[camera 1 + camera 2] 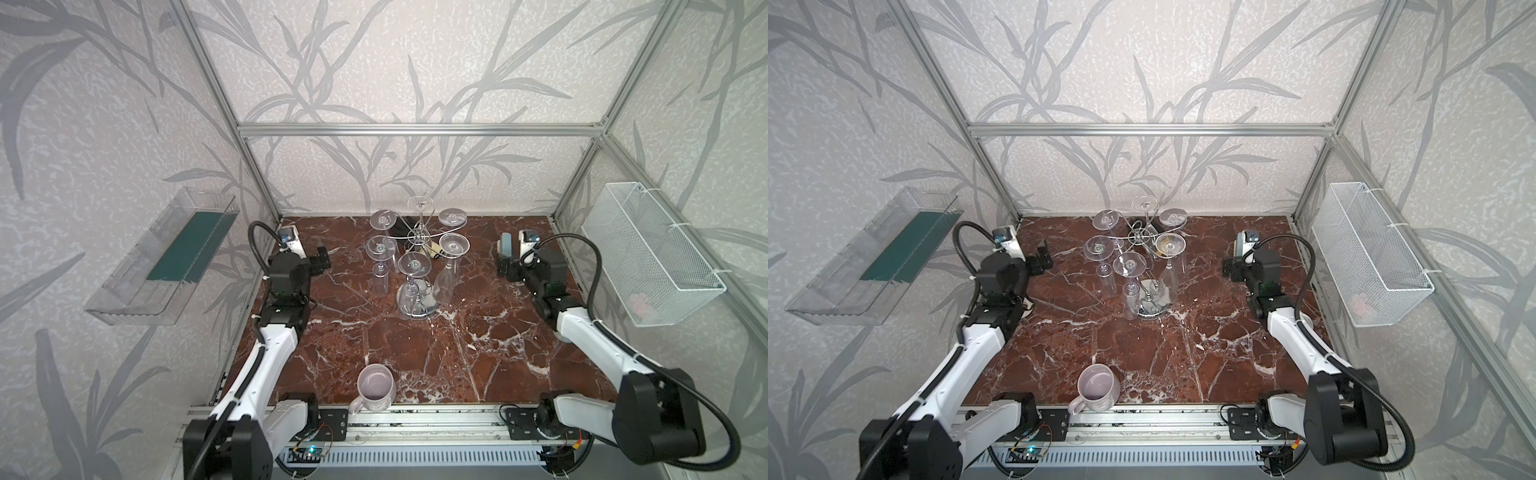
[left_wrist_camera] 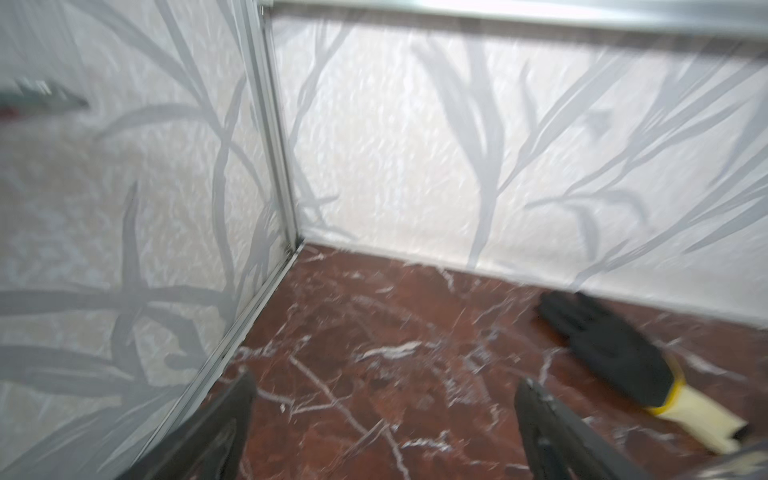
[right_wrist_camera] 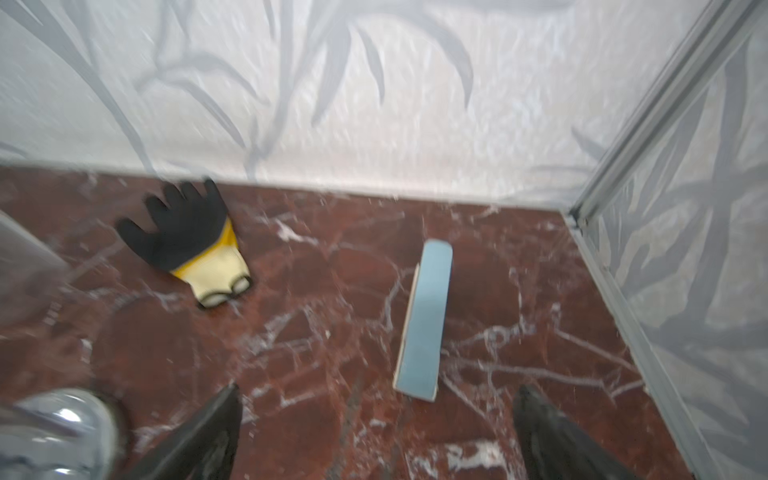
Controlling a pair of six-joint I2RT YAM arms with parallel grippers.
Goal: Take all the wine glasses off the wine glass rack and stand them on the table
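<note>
The chrome wine glass rack (image 1: 416, 240) (image 1: 1138, 237) stands at the back middle of the marble table on its round mirror base (image 1: 428, 309). Several clear wine glasses hang from its arms, bowls down; the nearest wine glass (image 1: 414, 264) (image 1: 1129, 264) faces the front. My left gripper (image 1: 322, 259) (image 1: 1042, 257) (image 2: 386, 382) is open and empty, well to the left of the rack. On the rack's right, my right gripper (image 1: 505, 266) (image 1: 1230, 266) (image 3: 380, 390) also stands open and empty. Neither touches a glass.
A black and yellow glove (image 2: 602, 340) (image 3: 183, 228) lies behind the rack by the back wall. A blue block (image 3: 428, 316) (image 1: 506, 245) rests just ahead of my right gripper. A lilac mug (image 1: 376, 388) stands at the front edge. A wire basket (image 1: 652, 253) and a clear tray (image 1: 166, 257) hang on the side walls.
</note>
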